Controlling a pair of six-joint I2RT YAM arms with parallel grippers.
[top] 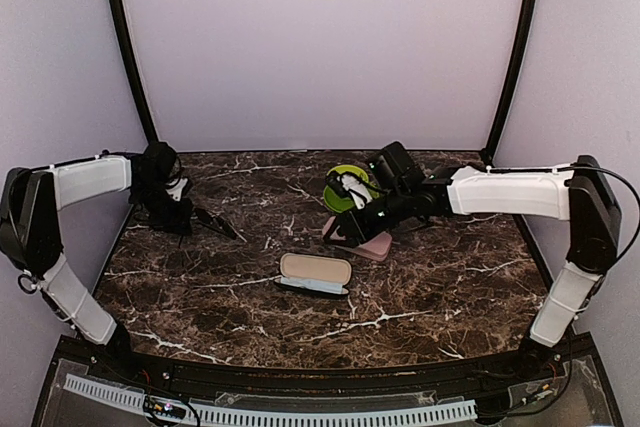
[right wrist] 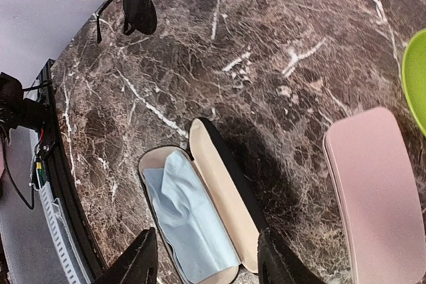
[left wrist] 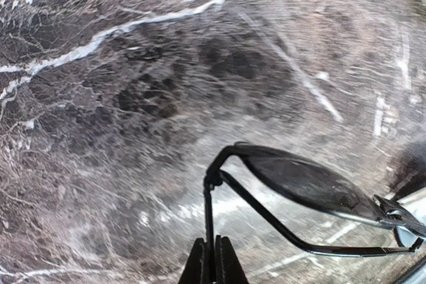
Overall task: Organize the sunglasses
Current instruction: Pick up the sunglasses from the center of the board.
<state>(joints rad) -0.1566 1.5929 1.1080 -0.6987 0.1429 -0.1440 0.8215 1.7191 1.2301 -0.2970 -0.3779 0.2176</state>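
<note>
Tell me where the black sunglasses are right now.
In the top view, the black sunglasses are at the left side of the table, pinched by one temple in the left gripper, left of and beyond the open black case.

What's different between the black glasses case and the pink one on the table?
The black case lies open; the pink case is closed. The black case shows a cream lining, while the pink case is pink all over. The black case holds a light blue cloth; what the pink case holds is hidden. Both are oblong with rounded ends and lie flat on the marble table.
</note>
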